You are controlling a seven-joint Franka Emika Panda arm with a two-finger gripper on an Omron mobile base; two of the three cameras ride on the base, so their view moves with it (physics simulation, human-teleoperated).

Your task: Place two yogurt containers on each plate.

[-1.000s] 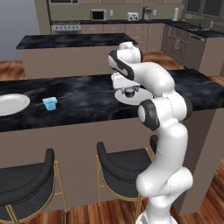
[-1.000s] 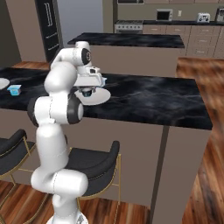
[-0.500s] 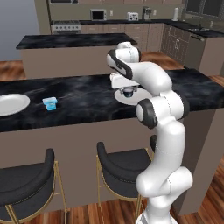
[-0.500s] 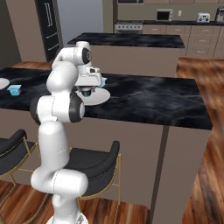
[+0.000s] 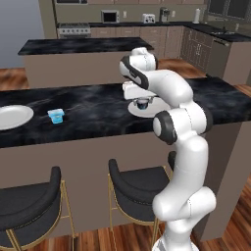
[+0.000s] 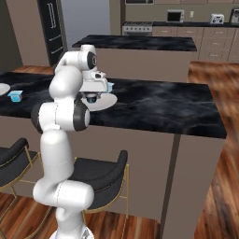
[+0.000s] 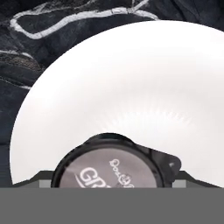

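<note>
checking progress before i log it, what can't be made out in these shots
- Dark cup on the near plate, hand view: cut off by the bottom edge, label half read.
- Whether the gripper touches that cup: base views too small, hand hides it.
- Second cup behind the hand, right base view: mostly hidden.
- Far plate, left base view: cut by the left edge.

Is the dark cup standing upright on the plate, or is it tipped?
Upright. The hand view faces the dark cup's round lid squarely, over the plate.
</note>
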